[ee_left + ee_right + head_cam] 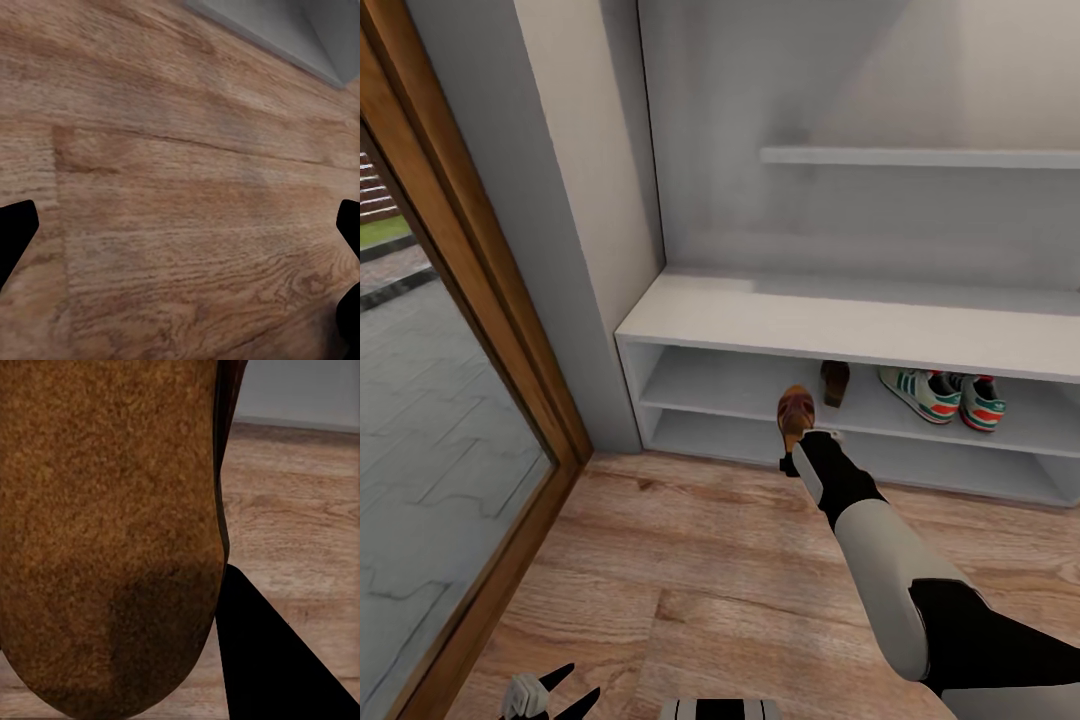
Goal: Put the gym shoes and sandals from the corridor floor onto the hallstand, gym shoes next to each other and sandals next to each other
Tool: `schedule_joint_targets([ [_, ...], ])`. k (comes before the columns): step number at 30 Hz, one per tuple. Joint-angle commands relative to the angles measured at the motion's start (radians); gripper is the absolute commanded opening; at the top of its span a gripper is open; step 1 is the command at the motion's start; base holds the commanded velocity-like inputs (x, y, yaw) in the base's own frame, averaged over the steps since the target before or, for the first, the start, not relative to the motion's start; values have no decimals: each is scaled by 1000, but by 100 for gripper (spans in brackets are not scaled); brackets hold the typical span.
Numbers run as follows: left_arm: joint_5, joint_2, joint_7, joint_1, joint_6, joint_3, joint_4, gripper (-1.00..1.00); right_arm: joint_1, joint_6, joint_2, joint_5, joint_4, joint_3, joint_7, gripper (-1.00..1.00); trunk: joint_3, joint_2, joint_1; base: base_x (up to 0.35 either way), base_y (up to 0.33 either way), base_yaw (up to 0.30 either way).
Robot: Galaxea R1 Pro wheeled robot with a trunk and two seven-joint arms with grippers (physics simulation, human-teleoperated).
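Right hand (796,452) clamped on brown leather sandal (796,412), left hand (550,693) spread over wood-grain floor (690,580)

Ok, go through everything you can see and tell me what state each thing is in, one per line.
Right pincer: shut on a sandal, held up in front of the rack.
Held sandal: off the floor, not yet on the rack.
Second sandal: on the upper shoe tier.
Gym shoes: side by side on the same tier.
Left pincer: open, empty, over the floor.
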Motion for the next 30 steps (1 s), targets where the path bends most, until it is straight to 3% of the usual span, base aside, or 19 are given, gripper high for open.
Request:
schedule_joint_targets([
  [1, 0, 0, -4, -1, -5, 3, 1, 100, 0, 3, 1, -2, 2, -5, -6, -100, -1, 0, 0, 8, 0, 0],
  [30, 0, 0, -3, -2, -6, 3, 0, 100, 0, 4, 1, -2, 5, -5, -6, -100, -14, 0, 0, 55, 0, 0],
])
